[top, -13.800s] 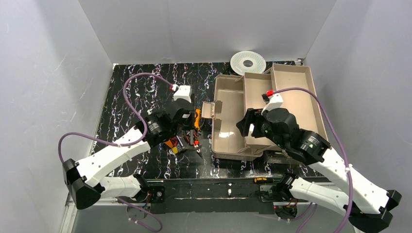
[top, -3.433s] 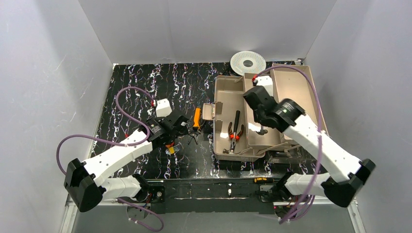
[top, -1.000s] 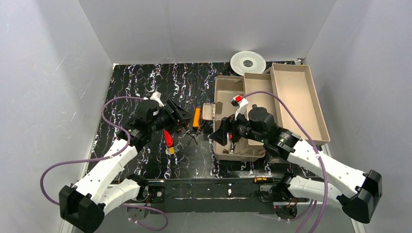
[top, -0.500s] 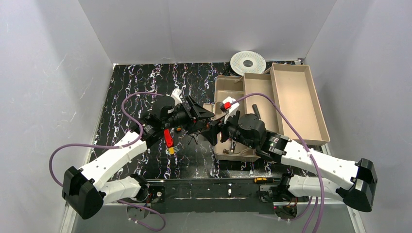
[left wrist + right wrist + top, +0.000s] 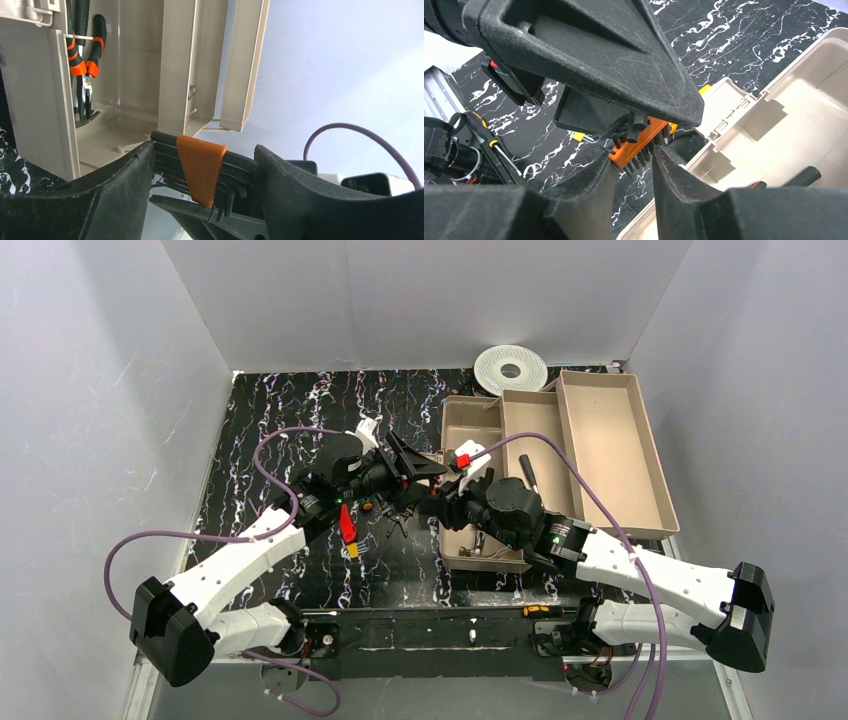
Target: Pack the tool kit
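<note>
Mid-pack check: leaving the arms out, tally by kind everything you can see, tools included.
toolbox: 1
white spool: 1
orange hex key set, held up: 1
pliers, in the toolbox: 1
black-handled tools, in the toolbox: 2
red-and-yellow tool, on the mat: 1
yellow-and-black tool, at the front edge: 1
yellow-orange tool, on the mat by the toolbox latch: 1
Total: at least 9, leaving out small dark bits on the mat, too small to identify.

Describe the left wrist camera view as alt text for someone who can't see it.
The left gripper clamps an orange-and-black hex key set between its black fingers. Behind it is the open beige toolbox, with orange-handled pliers inside.
</note>
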Controlling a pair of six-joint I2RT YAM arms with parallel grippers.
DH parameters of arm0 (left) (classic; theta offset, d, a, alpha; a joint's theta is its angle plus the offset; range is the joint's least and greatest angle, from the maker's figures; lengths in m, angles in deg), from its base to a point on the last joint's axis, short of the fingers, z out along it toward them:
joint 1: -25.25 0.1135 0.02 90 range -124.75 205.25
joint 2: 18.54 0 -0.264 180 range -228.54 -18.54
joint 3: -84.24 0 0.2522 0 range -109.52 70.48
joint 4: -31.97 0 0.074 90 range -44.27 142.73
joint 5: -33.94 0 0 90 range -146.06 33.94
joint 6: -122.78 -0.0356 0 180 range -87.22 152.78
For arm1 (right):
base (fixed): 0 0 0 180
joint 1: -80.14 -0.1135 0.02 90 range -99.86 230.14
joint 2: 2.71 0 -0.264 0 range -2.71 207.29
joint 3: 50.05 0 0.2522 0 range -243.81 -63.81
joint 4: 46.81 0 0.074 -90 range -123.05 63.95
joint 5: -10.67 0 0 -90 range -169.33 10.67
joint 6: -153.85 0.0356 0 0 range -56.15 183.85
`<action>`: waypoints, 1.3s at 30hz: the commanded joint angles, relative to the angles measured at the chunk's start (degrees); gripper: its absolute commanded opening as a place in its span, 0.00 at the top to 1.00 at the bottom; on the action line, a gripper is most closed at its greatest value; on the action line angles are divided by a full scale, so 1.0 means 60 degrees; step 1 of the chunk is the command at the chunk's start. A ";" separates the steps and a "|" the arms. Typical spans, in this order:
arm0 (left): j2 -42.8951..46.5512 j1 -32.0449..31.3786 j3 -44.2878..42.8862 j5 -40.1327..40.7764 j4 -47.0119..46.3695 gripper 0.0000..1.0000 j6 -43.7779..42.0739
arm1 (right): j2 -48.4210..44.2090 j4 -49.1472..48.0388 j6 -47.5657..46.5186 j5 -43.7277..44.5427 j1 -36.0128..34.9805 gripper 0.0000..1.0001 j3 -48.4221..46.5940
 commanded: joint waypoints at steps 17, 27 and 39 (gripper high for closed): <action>0.0890 -0.0040 -0.0540 0.1356 0.1727 0.02 -0.1174 | -0.1209 -0.0105 0.0240 0.1793 -0.0131 0.99 0.0230; 0.2205 0.0152 -0.0689 0.5192 0.4823 0.02 -0.3028 | -0.1596 0.5494 0.2058 0.5428 -0.0044 0.99 -0.1800; 0.1864 0.0165 0.0418 0.5719 0.4790 0.02 -0.4314 | 0.0449 1.0434 0.2523 0.6318 0.1689 0.99 -0.5051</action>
